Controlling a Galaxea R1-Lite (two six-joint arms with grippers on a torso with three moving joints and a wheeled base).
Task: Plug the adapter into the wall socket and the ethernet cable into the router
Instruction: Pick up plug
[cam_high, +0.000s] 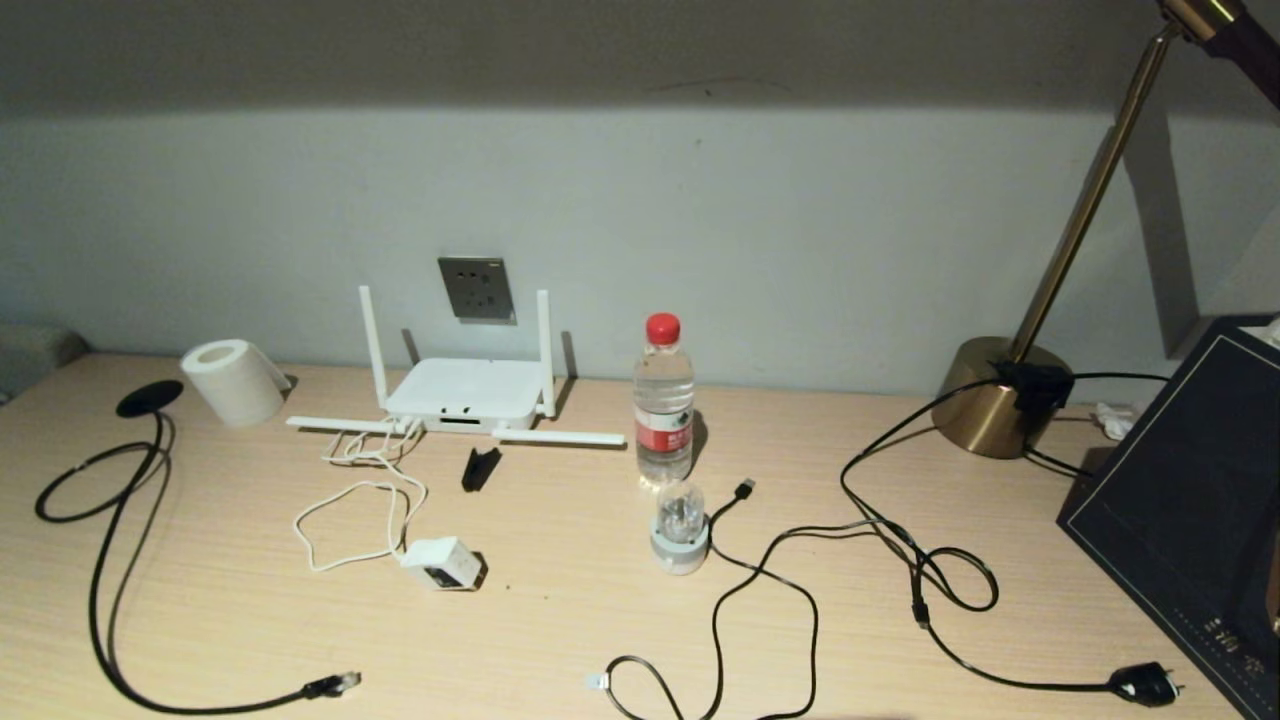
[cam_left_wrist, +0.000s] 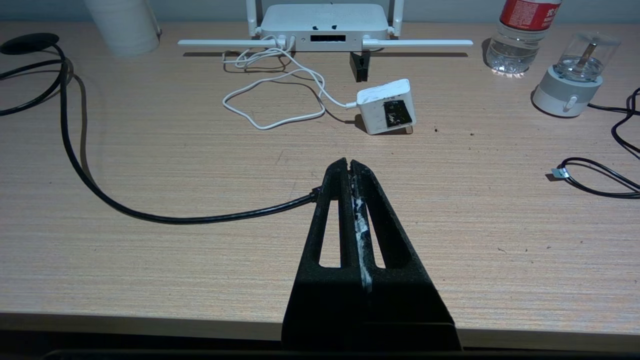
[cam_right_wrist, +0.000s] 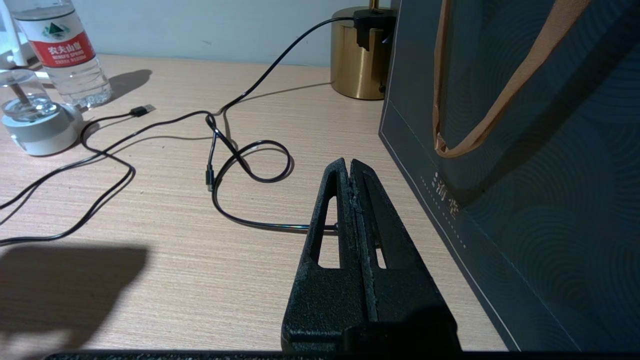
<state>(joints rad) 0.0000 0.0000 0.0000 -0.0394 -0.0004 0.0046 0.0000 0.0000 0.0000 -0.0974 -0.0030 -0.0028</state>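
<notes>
Nothing is plugged in yet. The adapter (cam_high: 442, 563) lies on the counter (cam_high: 560, 600), well short of the socket (cam_high: 476, 288) on the wall behind the router (cam_high: 462, 394). The ethernet cable (cam_high: 330, 686) ends loose near the counter's front edge. My left end effector (cam_left_wrist: 349, 166) and right end effector (cam_right_wrist: 348, 165) both hover closed and empty.

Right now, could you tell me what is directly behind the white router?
Behind the flat white four-antenna router the square grey metallic wall socket sits on the wall, empty. The router's rear edge is visible.
</notes>
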